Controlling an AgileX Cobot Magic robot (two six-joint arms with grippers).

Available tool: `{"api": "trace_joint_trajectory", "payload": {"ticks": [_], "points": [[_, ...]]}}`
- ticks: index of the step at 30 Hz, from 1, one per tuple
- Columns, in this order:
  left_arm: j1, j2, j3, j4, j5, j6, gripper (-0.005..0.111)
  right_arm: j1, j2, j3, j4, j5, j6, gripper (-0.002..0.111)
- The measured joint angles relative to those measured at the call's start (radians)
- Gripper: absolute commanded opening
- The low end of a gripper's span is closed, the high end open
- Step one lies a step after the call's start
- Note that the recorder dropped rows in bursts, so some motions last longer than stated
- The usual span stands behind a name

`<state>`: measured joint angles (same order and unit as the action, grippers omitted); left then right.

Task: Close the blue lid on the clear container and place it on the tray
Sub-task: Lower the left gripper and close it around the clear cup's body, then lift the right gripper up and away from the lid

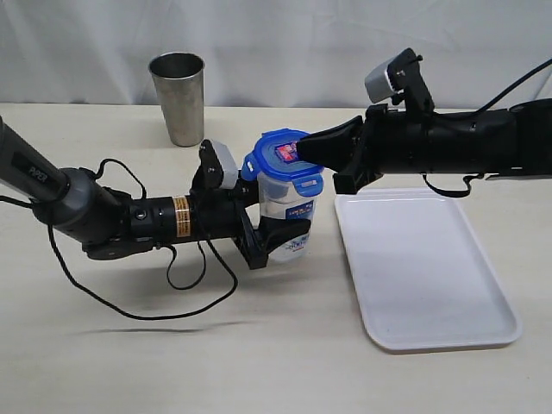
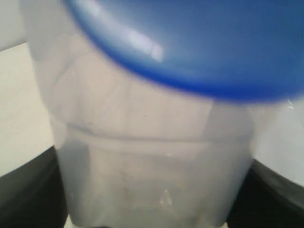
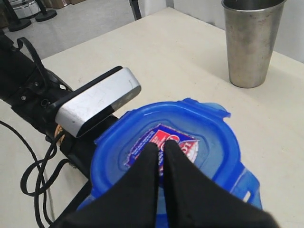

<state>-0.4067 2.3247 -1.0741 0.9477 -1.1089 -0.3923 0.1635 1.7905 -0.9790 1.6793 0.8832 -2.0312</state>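
Note:
The clear container [image 1: 289, 211] stands upright on the table, its body filling the left wrist view [image 2: 152, 161]. My left gripper [image 1: 274, 240] is shut on its lower half from the left. The blue lid [image 1: 282, 157] rests on top, slightly tilted, with its flaps sticking outward [image 3: 204, 142]. My right gripper [image 1: 304, 152] reaches in from the right, fingers shut together, its tips on the lid's sticker [image 3: 161, 147]. The white tray [image 1: 423, 267] lies flat to the right of the container, nothing on it.
A grey steel cup [image 1: 178, 97] stands behind and left of the container, also in the right wrist view [image 3: 251, 40]. Black cables [image 1: 155, 285] trail from the left arm across the table. The left wrist camera [image 3: 97, 100] sits close to the lid.

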Motion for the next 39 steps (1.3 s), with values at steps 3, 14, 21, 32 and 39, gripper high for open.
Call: {"api": "trace_joint_trajectory", "payload": {"ticks": [3,14,21,32,39], "points": [[0.022,-0.012,0.0,0.032,0.01,-0.004,0.0,0.0,-0.011,0.0,-0.018,-0.002,0.006,0.005],[0.108,-0.025,-0.002,0.177,0.003,-0.008,0.0,0.0,-0.135,0.0,-0.111,-0.023,0.202,0.009],[0.209,-0.023,-0.002,0.373,-0.109,-0.008,0.0,0.002,-0.297,0.0,-0.139,-0.336,0.398,0.024],[0.278,-0.023,-0.002,0.481,-0.148,-0.012,0.0,-0.007,-0.342,0.002,-0.753,-0.815,1.131,0.024],[0.278,-0.023,-0.002,0.486,-0.149,-0.024,0.0,-0.205,-0.261,-0.001,-0.81,-0.716,1.298,0.031]]}}
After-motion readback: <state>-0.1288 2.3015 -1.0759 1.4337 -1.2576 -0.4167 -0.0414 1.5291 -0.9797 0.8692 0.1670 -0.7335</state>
